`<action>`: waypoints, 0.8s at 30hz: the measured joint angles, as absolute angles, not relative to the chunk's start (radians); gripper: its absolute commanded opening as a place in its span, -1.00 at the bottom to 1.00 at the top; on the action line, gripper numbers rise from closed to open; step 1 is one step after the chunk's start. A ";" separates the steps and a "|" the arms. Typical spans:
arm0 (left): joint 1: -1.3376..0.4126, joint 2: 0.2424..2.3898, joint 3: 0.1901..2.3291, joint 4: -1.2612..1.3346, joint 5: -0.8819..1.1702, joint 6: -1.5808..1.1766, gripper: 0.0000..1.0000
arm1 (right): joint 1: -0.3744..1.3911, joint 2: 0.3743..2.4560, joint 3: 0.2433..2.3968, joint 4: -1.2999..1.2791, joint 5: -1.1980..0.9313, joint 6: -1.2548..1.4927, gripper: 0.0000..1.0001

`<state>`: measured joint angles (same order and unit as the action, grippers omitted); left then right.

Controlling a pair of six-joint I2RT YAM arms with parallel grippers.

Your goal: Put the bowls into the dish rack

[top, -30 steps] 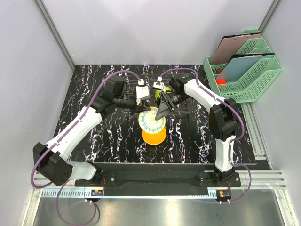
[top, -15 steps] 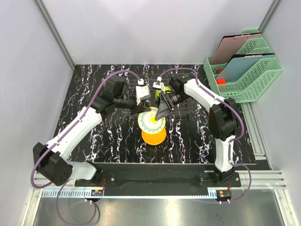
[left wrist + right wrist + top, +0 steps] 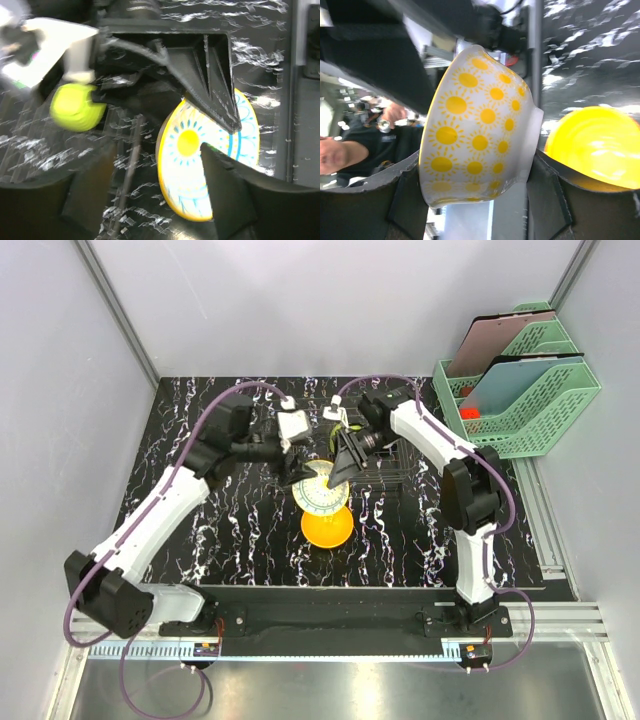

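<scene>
A white bowl (image 3: 322, 498) with a yellow rim and a blue-and-yellow patterned inside hangs tilted on edge above an orange bowl (image 3: 327, 530). My right gripper (image 3: 343, 468) is shut on it. In the right wrist view its sun-printed outside (image 3: 480, 130) fills the space between both fingers (image 3: 476, 155). My left gripper (image 3: 291, 462) stands open just left of that bowl, and the bowl's inside (image 3: 195, 150) shows beyond its spread fingers (image 3: 156, 150). A lime green bowl (image 3: 75, 107) sits at the wire dish rack (image 3: 385, 465) behind the grippers.
Green mesh file trays (image 3: 520, 390) holding folders stand at the back right, with a small red thing (image 3: 468, 412) in the near one. The orange bowl (image 3: 595, 150) lies on the black marbled table (image 3: 200, 400) right under the held bowl.
My left gripper has opened and let go of the patterned bowl. The right gripper closed on the bowl and now holds it alone.
</scene>
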<state>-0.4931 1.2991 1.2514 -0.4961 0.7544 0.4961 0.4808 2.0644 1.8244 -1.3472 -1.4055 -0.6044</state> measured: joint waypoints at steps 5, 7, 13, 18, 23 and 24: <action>-0.369 1.225 1.252 -0.500 0.716 0.493 0.98 | 0.450 2.144 1.996 -1.351 -1.266 -0.569 -1.00; -0.303 1.193 1.234 -0.491 0.709 0.492 0.98 | 0.440 2.174 2.089 -1.351 -1.190 -0.532 -1.00; -0.141 1.142 1.118 -0.472 0.691 0.463 0.98 | 0.432 2.204 2.347 -1.355 -0.847 -0.385 -1.00; -0.125 1.098 1.018 -0.485 0.684 0.459 0.98 | 0.434 2.211 2.458 -1.336 -0.530 -0.349 -1.00; -0.126 1.038 0.987 -0.506 0.686 0.464 0.98 | 0.440 2.276 2.521 -1.285 -0.309 -0.347 -1.00; -0.126 1.034 0.987 -0.507 0.686 0.467 0.98 | 0.443 2.288 2.521 -1.269 -0.280 -0.347 -1.00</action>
<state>-0.1257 1.0336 0.9871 -0.5072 0.6857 0.4667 0.4427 2.2883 2.5210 -1.2694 -0.2802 -0.3470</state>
